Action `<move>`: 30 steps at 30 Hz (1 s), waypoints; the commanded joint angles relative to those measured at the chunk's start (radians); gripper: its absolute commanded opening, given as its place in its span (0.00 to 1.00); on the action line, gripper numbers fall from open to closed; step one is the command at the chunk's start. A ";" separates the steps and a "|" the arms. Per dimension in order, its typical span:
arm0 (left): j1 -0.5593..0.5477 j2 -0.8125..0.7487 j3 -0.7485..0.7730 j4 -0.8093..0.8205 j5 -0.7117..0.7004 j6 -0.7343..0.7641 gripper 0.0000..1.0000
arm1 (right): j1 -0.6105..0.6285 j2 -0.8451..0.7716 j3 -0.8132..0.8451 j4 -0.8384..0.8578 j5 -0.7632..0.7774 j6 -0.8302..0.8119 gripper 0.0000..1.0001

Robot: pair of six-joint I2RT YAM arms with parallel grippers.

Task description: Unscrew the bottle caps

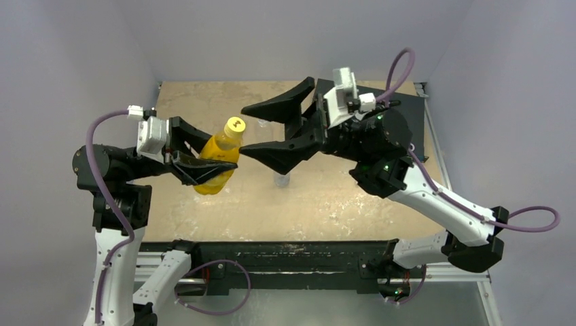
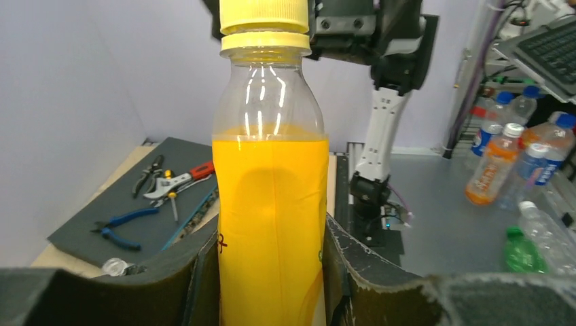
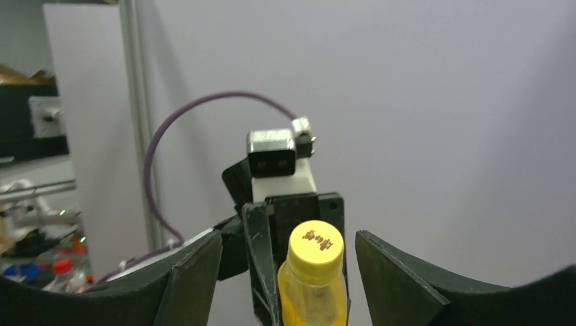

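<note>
Left hand (image 1: 212, 161) holds the bottle (image 2: 272, 204), right hand (image 1: 243, 130) beside its cap (image 1: 235, 124).

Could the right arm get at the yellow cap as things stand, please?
Probably yes: the right gripper stands open facing the yellow cap, nothing lies between them, and the left gripper holds the bottle.

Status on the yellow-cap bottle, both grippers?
Left gripper shut on yellow bottle. Right gripper open, jaws either side of yellow cap, no contact. Cap on bottle. Nothing in the way.
</note>
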 commanded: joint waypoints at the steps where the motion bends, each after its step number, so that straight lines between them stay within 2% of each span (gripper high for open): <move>1: 0.009 -0.022 0.031 -0.232 -0.181 0.310 0.00 | 0.032 -0.082 -0.036 0.104 0.374 0.036 0.80; 3: 0.008 -0.042 0.005 -0.265 -0.219 0.412 0.00 | 0.101 -0.051 0.004 0.047 0.536 -0.017 0.83; 7: 0.009 -0.074 -0.041 -0.289 -0.338 0.567 0.00 | 0.230 0.106 0.251 -0.238 0.872 -0.129 0.84; 11: 0.009 -0.092 -0.055 -0.296 -0.454 0.664 0.00 | 0.270 0.201 0.380 -0.358 1.068 -0.155 0.84; 15: 0.009 -0.106 -0.070 -0.283 -0.505 0.685 0.00 | 0.280 0.225 0.400 -0.346 1.117 -0.159 0.80; 19: 0.008 -0.100 -0.068 -0.298 -0.522 0.696 0.00 | 0.281 0.219 0.378 -0.298 1.102 -0.160 0.76; 24: 0.008 -0.100 -0.071 -0.308 -0.516 0.693 0.00 | 0.281 0.192 0.317 -0.228 1.088 -0.152 0.62; 27: 0.009 -0.099 -0.073 -0.317 -0.502 0.696 0.00 | 0.281 0.188 0.302 -0.218 1.075 -0.147 0.59; 30: 0.009 -0.098 -0.074 -0.317 -0.493 0.691 0.00 | 0.281 0.186 0.296 -0.213 1.054 -0.136 0.52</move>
